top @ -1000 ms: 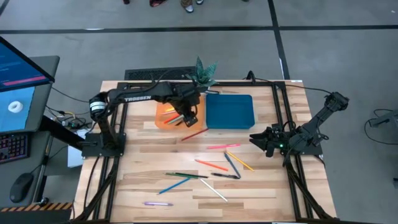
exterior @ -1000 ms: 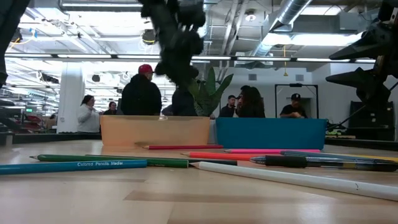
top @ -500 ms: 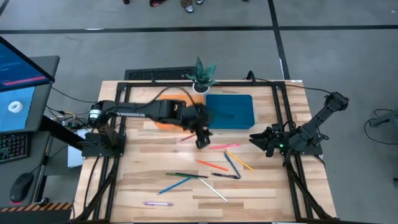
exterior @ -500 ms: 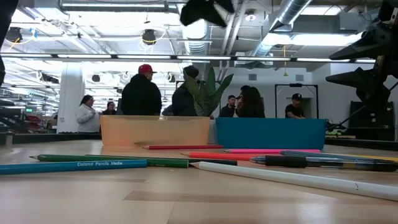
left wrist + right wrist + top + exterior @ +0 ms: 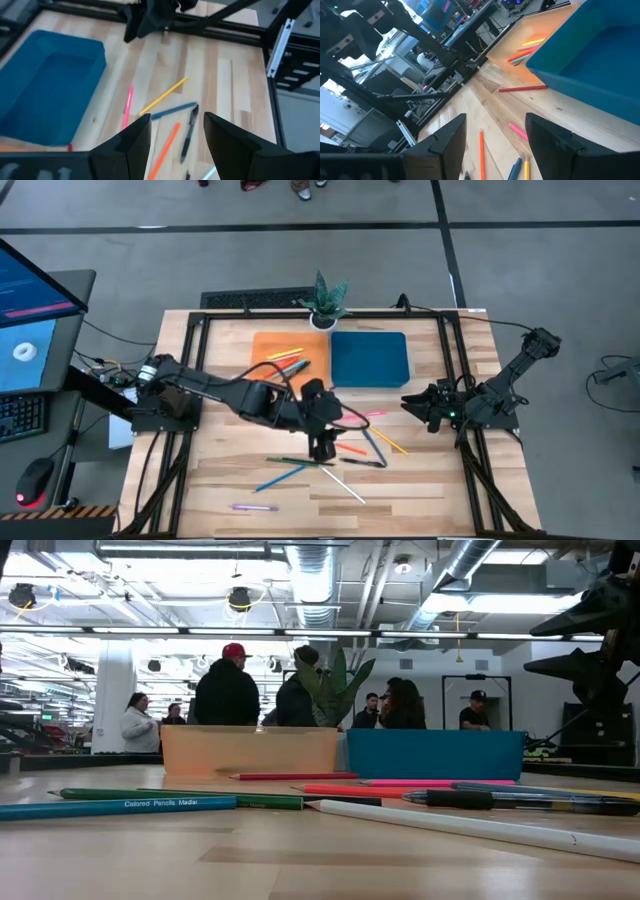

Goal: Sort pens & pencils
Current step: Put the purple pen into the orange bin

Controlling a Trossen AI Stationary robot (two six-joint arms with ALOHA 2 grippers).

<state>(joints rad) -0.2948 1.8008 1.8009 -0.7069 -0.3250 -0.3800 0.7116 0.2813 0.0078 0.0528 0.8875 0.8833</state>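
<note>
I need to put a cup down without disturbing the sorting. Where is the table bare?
Bare wood lies near the table's left edge, beside the orange tray, and in the front right corner. The middle is crowded: loose pencils under the left hand.

— Any writing you can read from here?
— Only on the blue pencil (image 5: 118, 806) lying near the table's front left: white lettering, "Colored Pencils Media".
— Anything else?
— No, nothing else is legible.

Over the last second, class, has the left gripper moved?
Yes. In the high view the left gripper has left the orange tray and now sits nearer the table's front, over the loose pencils.
</note>
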